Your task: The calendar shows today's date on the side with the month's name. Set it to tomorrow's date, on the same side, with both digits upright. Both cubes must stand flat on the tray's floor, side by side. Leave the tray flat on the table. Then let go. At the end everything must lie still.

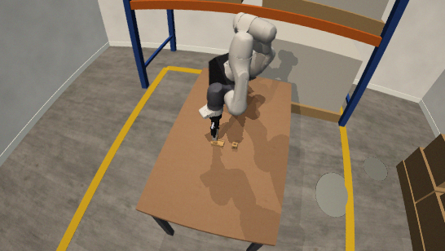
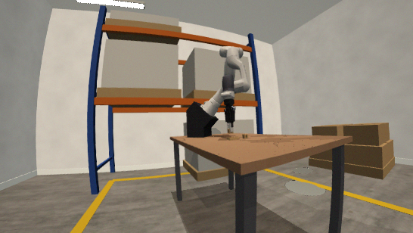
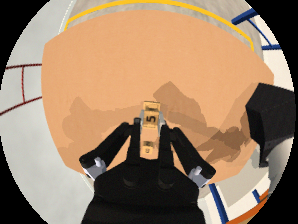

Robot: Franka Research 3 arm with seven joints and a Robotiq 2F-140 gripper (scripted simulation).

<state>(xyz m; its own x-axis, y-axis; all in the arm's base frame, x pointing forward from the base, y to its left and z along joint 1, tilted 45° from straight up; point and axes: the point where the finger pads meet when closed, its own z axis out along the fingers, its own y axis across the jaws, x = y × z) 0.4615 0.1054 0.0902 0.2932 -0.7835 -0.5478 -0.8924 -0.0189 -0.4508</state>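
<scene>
Reaching out over the table (image 1: 183, 179) (image 2: 265, 147) (image 3: 110, 55), the arm (image 1: 240, 61) (image 2: 229, 68) points its gripper (image 1: 215, 139) (image 2: 230, 130) (image 3: 151, 115) steeply down at the tray (image 1: 220, 143) (image 2: 231, 138), pinching the "5" cube (image 3: 151, 119), with another cube (image 1: 235, 145) (image 2: 245, 136) beside the tray.

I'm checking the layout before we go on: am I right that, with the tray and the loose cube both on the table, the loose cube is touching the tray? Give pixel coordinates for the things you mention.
Not quite: the loose cube (image 1: 235, 145) (image 2: 245, 136) stands apart from the tray (image 1: 221, 143) (image 2: 231, 138), with a gap between them, as the top view shows. Both are indeed on the table (image 1: 212, 179) (image 2: 242, 153) (image 3: 110, 60).
</scene>
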